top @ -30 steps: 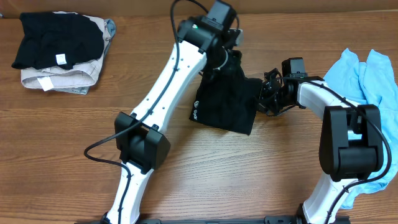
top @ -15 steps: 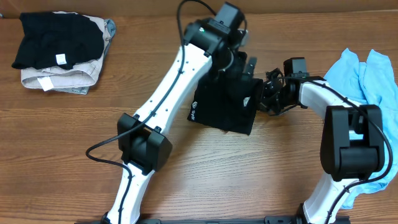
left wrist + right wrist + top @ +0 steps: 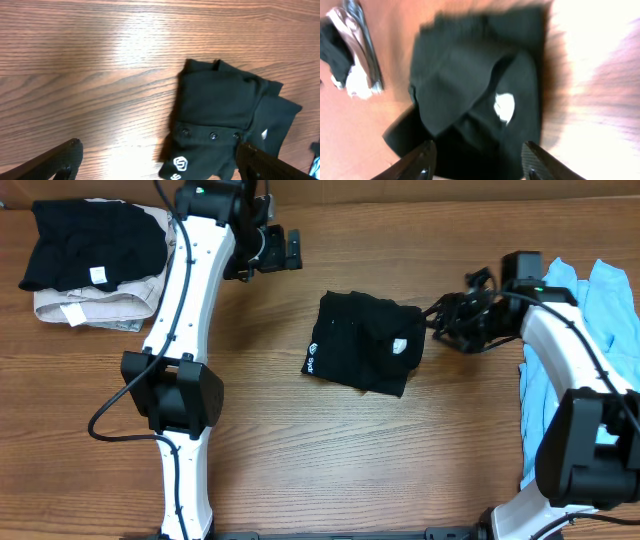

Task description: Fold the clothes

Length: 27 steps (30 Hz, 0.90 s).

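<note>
Black top (image 3: 365,355) judged soft, light, floppy; best pinched at a corner. L hand (image 3: 282,252) & R hand (image 3: 450,325) seen spread wide, empty.

The black garment (image 3: 470,95) is lying folded across the middle of a blurred frame, a small white patch (image 3: 505,106) showing just toward 4 o'clock from centre. The right gripper (image 3: 478,161) is holding its fingertips (image 3: 422,159) wide apart at 7 and 5 o'clock. The wooden table (image 3: 362,132) is glaring bright toward 2 o'clock. A smeared pile of clothes (image 3: 347,60) is sitting at 10 o'clock.
</note>
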{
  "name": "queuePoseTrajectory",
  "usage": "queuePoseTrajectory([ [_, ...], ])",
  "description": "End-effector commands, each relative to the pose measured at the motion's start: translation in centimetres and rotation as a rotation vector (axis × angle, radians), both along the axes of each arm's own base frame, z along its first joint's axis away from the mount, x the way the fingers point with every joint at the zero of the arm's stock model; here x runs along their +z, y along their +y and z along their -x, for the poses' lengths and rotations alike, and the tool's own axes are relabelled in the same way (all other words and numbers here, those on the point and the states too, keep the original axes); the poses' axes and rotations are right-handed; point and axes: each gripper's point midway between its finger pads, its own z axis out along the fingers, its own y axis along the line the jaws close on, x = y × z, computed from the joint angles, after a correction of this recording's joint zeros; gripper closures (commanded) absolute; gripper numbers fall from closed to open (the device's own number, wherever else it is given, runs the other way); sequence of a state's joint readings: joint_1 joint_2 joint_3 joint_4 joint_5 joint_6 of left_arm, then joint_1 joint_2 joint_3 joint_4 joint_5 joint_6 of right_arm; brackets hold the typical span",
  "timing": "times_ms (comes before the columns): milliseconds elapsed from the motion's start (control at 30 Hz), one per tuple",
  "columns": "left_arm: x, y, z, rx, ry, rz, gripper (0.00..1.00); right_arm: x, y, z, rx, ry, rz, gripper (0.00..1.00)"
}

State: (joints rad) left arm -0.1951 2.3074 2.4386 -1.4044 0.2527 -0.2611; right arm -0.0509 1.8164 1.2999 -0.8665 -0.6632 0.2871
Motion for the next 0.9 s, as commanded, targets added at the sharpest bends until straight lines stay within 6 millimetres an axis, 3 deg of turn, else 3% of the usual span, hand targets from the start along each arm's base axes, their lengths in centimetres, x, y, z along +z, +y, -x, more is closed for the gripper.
queuePoseTrajectory([
  [0,2.9,-0.3,0.3,-0.053,-0.075,-0.002,0.0,-1.1,2.5,2.0,0.098,0.037,0.074,0.37],
  [100,2.8,-0.2,0.5,-0.061,-0.071,-0.013,0.0,-1.8,4.5,3.8,0.166,0.079,0.114,0.37],
  [200,2.6,0.3,0.6,-0.052,-0.065,-0.045,0.0,-1.9,6.0,4.4,0.259,0.037,0.138,0.37],
  [333,2.4,0.8,0.7,-0.048,-0.061,-0.072,0.0,-2.0,6.3,4.6,0.258,0.046,0.145,0.37],
  [433,2.4,1.1,0.7,-0.043,-0.06,-0.087,0.0,-2.3,5.6,4.5,0.219,0.07,0.168,0.38],
  [600,2.4,1.1,0.7,-0.042,-0.06,-0.085,0.0,-3.2,2.6,4.7,0.065,0.182,0.263,0.38],
  [867,2.3,0.9,0.7,-0.057,-0.063,-0.092,0.0,-3.2,-0.3,4.2,-0.057,0.232,0.248,0.39],
])
